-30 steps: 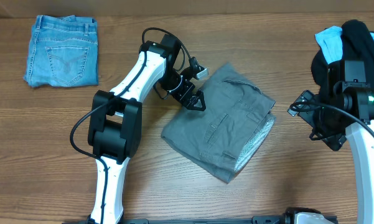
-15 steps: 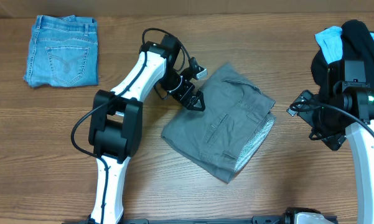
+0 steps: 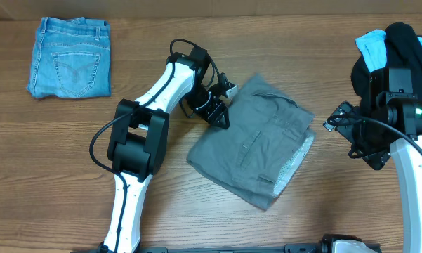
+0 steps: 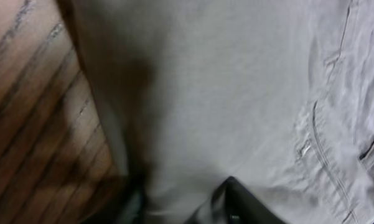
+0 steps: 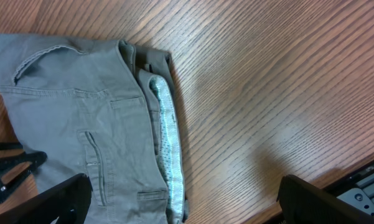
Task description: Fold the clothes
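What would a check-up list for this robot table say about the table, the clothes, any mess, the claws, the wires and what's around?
Surface: wooden table, bare wood between the clothes.
Job's things: grey shorts lie folded at a slant in the middle, with pale lining showing at one edge. Denim shorts lie folded in the far corner. A black garment and a pale-blue garment are heaped at the other end.
Clutter: nothing seen.
Grippers: the left claw is on the grey shorts' edge; I cannot tell if it is gripping. The right claw is open, above the table.
Cables: a black left-arm cable loops and a black right-arm cable trails; neither touches the clothes.
Surroundings: nothing seen.
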Robot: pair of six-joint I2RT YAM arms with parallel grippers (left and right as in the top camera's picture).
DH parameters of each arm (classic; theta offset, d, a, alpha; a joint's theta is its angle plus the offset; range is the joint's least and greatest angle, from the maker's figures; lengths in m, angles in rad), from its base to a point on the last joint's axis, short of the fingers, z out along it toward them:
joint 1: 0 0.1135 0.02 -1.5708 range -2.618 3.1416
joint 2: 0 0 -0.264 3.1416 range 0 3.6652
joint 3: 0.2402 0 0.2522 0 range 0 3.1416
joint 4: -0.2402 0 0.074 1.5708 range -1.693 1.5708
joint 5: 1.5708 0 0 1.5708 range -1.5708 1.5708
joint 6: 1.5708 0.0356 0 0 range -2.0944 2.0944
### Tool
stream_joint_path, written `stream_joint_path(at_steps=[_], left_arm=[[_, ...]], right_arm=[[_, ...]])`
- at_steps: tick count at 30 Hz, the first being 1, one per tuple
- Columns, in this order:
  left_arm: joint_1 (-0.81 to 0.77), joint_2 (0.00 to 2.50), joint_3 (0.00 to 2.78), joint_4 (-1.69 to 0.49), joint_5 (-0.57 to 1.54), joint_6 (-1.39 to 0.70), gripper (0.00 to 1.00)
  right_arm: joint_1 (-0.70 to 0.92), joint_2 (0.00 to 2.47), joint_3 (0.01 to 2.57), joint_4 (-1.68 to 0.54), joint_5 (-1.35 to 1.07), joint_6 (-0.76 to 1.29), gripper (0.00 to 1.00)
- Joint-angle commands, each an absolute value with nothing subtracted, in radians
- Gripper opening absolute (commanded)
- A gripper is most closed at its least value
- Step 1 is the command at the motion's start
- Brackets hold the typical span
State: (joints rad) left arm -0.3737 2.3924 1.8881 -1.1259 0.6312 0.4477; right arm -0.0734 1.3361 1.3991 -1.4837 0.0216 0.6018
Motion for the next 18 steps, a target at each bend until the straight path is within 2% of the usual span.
stream_joint_path(at_steps=[1,2,4,9,13,18], left_arm=[[-0.386,2.416,1.882,-1.105,0.601,0.406,0.27],[-0.379,2.416,1.884,-1.083,0.536,0.34,0.15],[-0.371,2.416,1.89,-1.067,0.458,0.275,0.04],[-0.353,2.416,1.92,-1.065,0.339,0.253,0.04],[-0.32,2.416,1.991,-1.08,0.157,0.231,0.04],[-0.242,2.416,2.116,-1.139,0.064,0.231,0.04]], right_arm=[[-0.079,1.337,1.419,-1.479,0.014,0.597,1.0],[-0.079,1.337,1.419,-1.479,0.014,0.597,1.0],[-0.079,1.337,1.419,-1.48,0.014,0.597,1.0],[-0.079,1.337,1.419,-1.479,0.014,0.597,1.0],[-0.079,1.337,1.419,-1.485,0.014,0.597,1.0],[-0.079,1.337,1.419,-1.486,0.014,0.597,1.0]])
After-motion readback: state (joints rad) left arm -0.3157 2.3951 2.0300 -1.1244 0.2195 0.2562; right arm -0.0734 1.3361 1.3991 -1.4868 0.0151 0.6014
